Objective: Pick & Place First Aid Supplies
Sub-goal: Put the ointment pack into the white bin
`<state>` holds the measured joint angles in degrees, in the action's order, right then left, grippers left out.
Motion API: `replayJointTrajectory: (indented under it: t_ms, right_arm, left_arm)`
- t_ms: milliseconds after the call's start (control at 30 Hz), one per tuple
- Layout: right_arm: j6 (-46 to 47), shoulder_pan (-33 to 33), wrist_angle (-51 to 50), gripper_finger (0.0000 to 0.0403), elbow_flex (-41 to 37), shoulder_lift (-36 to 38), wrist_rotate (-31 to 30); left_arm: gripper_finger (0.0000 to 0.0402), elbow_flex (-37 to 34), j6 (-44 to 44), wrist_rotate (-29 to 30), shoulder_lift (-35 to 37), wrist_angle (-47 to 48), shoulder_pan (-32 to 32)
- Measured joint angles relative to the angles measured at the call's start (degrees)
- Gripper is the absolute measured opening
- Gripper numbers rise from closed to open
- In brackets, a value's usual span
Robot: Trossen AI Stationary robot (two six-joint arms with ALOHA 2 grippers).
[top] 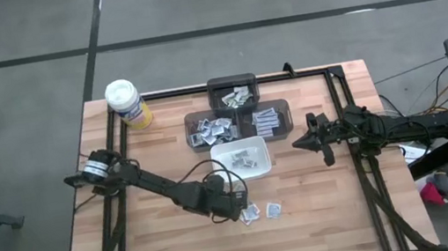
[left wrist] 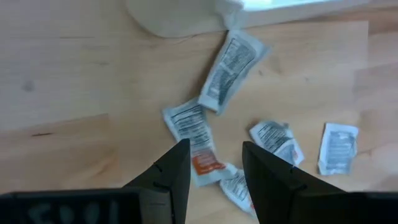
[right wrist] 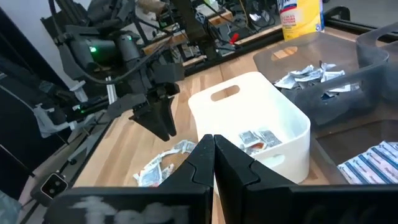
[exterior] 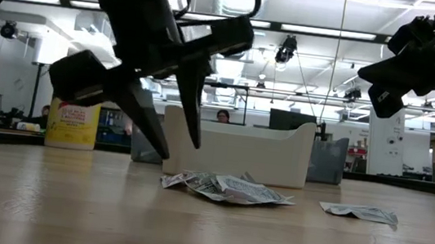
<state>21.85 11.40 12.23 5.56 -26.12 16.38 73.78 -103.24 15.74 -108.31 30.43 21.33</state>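
Crumpled packets (exterior: 226,187) lie loose on the wooden surface (top: 171,249) toward its front edge, just in front of the white dish (top: 242,158), which already holds a few more. Over this loose cluster the left gripper (left wrist: 214,163) hangs with its jaws apart and nothing between them, pointed down at a packet with reddish print (left wrist: 196,142), probably lined up to pick it. The fingertips do not touch the wood. Near the right edge the right gripper (top: 308,142) waits above the surface, jaws together and empty. Behind the dish, grey bins (top: 241,121) hold sorted packets; their print is too small to read.
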Motion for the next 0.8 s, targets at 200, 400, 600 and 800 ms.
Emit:
replayJointTrajectory:
  t_ms: [200, 400, 600, 800]
  right_arm:
    - [0.02, 0.0, 0.02, 0.0008, 0.0, 0.04, 0.02]
    - [0.02, 0.0, 0.02, 0.0008, 0.0, 0.04, 0.03]
    - [0.02, 0.0, 0.02, 0.0008, 0.0, 0.04, 0.04]
    - [0.02, 0.0, 0.02, 0.0008, 0.0, 0.04, 0.04]
  left_arm:
    - [0.0138, 0.32, -0.11, -1.32, -2.39, -1.04, -0.22]
    - [0.0138, 0.7, -0.11, -2.63, -4.13, -1.07, -0.33]
    - [0.0127, 0.79, -0.11, -3.51, -4.24, 0.22, -0.33]
    - [0.0105, 0.85, 0.53, -4.47, -4.22, 2.15, -0.33]
